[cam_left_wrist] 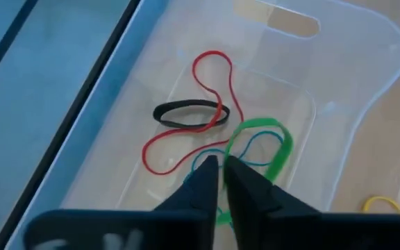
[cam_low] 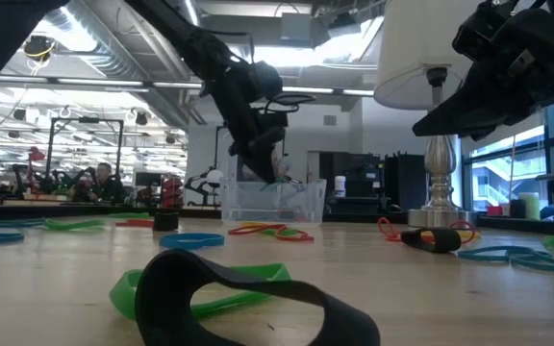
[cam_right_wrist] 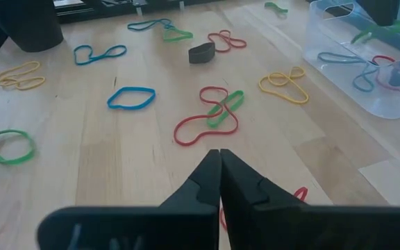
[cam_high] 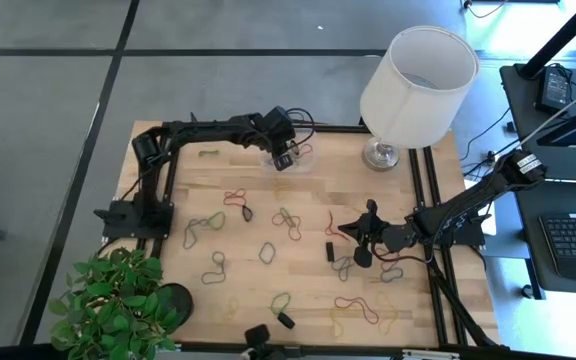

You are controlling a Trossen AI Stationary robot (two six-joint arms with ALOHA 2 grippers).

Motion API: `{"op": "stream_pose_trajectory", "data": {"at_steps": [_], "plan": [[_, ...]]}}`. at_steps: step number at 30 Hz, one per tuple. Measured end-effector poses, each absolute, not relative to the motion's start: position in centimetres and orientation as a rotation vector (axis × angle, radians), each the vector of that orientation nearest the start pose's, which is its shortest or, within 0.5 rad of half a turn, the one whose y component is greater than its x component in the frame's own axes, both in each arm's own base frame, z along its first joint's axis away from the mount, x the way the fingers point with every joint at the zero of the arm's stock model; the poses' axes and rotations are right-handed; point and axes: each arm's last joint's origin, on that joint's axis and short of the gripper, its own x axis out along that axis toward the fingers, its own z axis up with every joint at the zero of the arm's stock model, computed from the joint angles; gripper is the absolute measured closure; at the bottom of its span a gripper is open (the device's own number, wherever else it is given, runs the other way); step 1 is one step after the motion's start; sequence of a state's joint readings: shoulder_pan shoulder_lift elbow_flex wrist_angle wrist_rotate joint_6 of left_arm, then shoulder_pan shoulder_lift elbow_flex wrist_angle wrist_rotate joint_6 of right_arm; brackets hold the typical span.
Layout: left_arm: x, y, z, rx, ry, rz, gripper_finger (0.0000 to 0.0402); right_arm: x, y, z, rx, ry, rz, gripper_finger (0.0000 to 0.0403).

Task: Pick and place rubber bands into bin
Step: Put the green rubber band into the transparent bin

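Clear bin sits at the far edge of the tabletop, left of the white lamp. Inside it, per the left wrist view: a red band, a black band, a green band and a blue band, overlapping. Left gripper is over the bin, tips pointed down into it; its fingers stand slightly parted, a narrow gap between them. The green band passes right at the fingertips; cannot tell whether it is pinched or lying free. Remaining rubber bands are scattered across the tabletop in red, green, yellow, blue and grey, most apart, some crossed, e.g. a red and green pair. Right gripper is above the right-centre of the tabletop, fingers closed together, holding nothing. Potted plant at the near left corner.
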State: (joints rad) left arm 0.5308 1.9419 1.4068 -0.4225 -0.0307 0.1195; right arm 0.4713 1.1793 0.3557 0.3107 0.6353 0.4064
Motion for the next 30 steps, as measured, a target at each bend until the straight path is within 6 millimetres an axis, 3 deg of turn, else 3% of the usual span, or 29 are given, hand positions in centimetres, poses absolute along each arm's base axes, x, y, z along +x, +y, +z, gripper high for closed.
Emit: {"op": "stream_pose_trajectory", "data": {"at_steps": [9,22,27,30], "plan": [[35.5,20.6,19.6,-0.15,0.99,0.458,0.0298,19.4,8.0,16.4,0.128,0.395,-0.245,0.0396],[34.6,20.1,19.0,-0.105,1.133,0.483,0.0292,19.4,8.0,16.4,0.111,0.397,-0.241,0.0396],[34.6,20.4,19.2,-0.006,1.157,0.628,0.0292,19.4,8.0,16.4,0.11,0.397,-0.241,0.0396],[34.7,20.3,19.2,-0.086,1.123,0.63,0.0292,19.4,8.0,16.4,0.11,0.397,-0.241,0.0396]]}}
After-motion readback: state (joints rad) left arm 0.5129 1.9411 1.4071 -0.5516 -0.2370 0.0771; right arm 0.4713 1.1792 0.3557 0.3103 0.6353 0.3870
